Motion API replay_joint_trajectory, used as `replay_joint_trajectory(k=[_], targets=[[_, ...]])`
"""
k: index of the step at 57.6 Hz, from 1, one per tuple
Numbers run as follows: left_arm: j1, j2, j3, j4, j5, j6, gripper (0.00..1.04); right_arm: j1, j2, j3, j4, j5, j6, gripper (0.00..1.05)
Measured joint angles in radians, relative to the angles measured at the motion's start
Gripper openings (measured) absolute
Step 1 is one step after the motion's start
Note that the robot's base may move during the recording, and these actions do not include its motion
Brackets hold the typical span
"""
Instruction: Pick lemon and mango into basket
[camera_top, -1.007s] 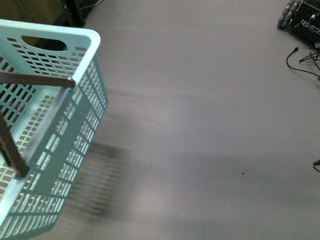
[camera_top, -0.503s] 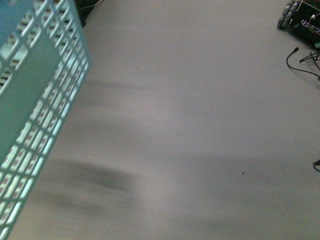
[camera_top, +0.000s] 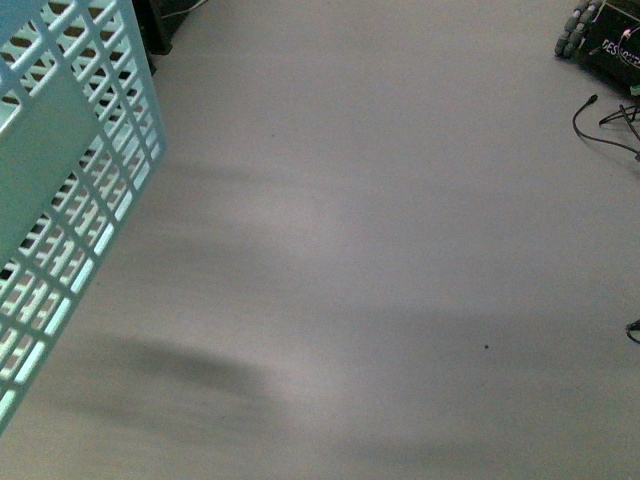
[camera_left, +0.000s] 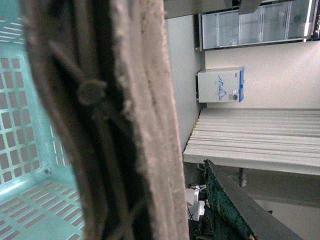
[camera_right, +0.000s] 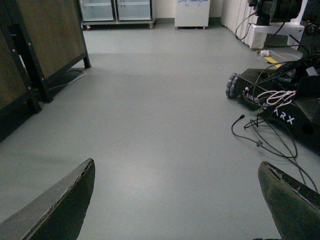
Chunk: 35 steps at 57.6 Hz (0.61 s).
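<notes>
Basket (camera_top: 62, 150) handle (camera_left: 100, 125) clamped in left jaws, right jaws wide apart, empty

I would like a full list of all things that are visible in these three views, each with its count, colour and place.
basket: one, light turquoise, tilted at the left edge of the front view
handle: one, brown, ribbed, very near the left wrist camera, blurred
lemon, mango: none in view
floor: grey, bare in the middle
wheeled machine: one, black, on the floor to the right
cables: several, black and white, on and beside that machine
wooden boards: brown, in black frames, far left
glass cabinets: two, at the back wall
white box: one, beside the cabinets
left gripper: one dark finger shows; state unclear
right gripper: dark fingers wide apart, holding nothing
</notes>
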Motion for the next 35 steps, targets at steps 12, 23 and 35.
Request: replay_joint_trajectory(k=[12,23,35], targets=[[0.0,0.0,0.0,0.0,0.004,-0.002,0.29,0.0,0.0,0.0,0.0,0.0,0.0,0.96],[0.0,0.0,0.0,0.0,0.004,-0.001,0.29,0.0,0.0,0.0,0.0,0.0,0.0,0.96],[0.0,0.0,0.0,0.0,-0.002,0.004,0.29,0.0,0.0,0.0,0.0,0.0,0.0,0.96]])
